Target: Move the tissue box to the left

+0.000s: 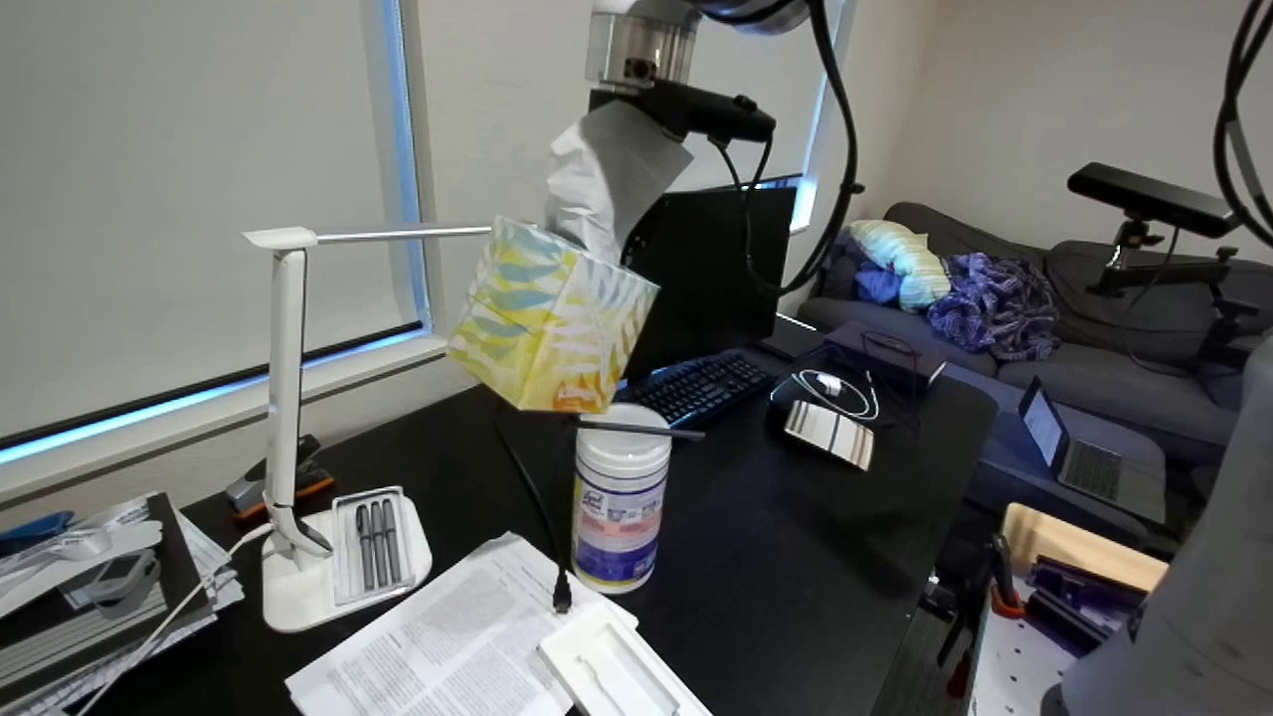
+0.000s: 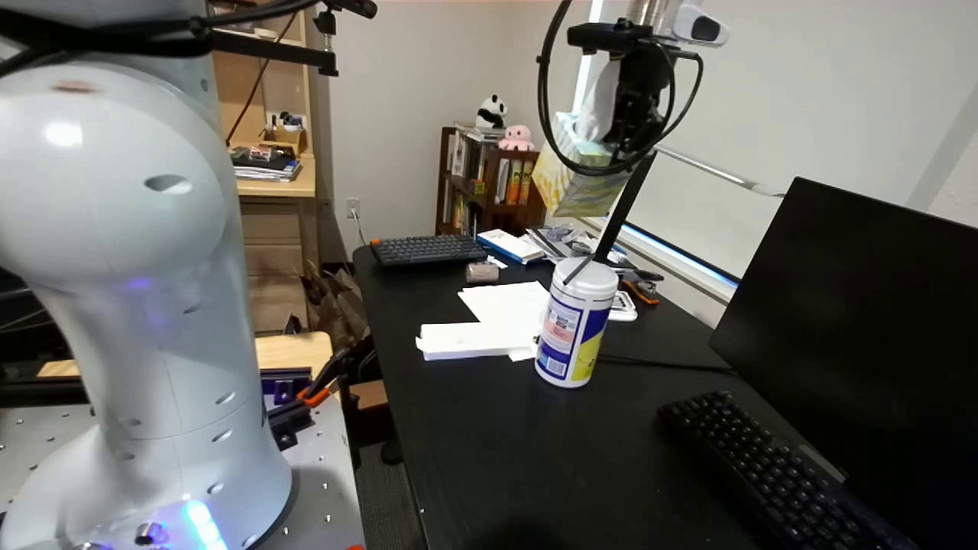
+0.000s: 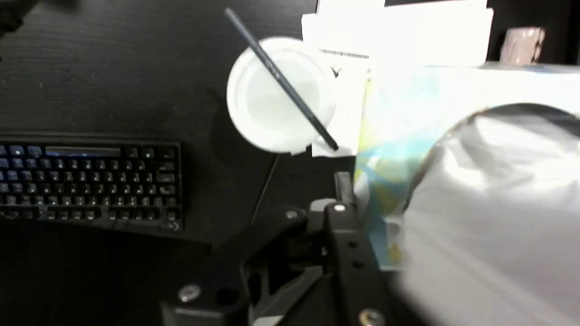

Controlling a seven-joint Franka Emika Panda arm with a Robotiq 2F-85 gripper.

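The tissue box, a yellow-green patterned cube with white tissue poking from its top, hangs tilted in the air above the desk in both exterior views (image 1: 552, 333) (image 2: 571, 172). It fills the right side of the wrist view (image 3: 389, 154). My gripper (image 2: 628, 137) is shut on the box at its top edge. In the wrist view one finger (image 3: 345, 190) lies along the box's side; the other finger is hidden behind the tissue. The white-and-blue canister (image 1: 619, 517) stands upright on the desk, below the box, in both exterior views (image 2: 574, 328); its lid shows in the wrist view (image 3: 281, 99).
A thin dark stick (image 3: 283, 81) lies across the canister's lid. A white desk lamp (image 1: 285, 388) stands by the window. A monitor (image 2: 848, 328) and a keyboard (image 2: 764, 466) are on the desk (image 2: 497, 435). Papers (image 1: 448, 636) and a white tray (image 1: 617, 666) lie near the canister.
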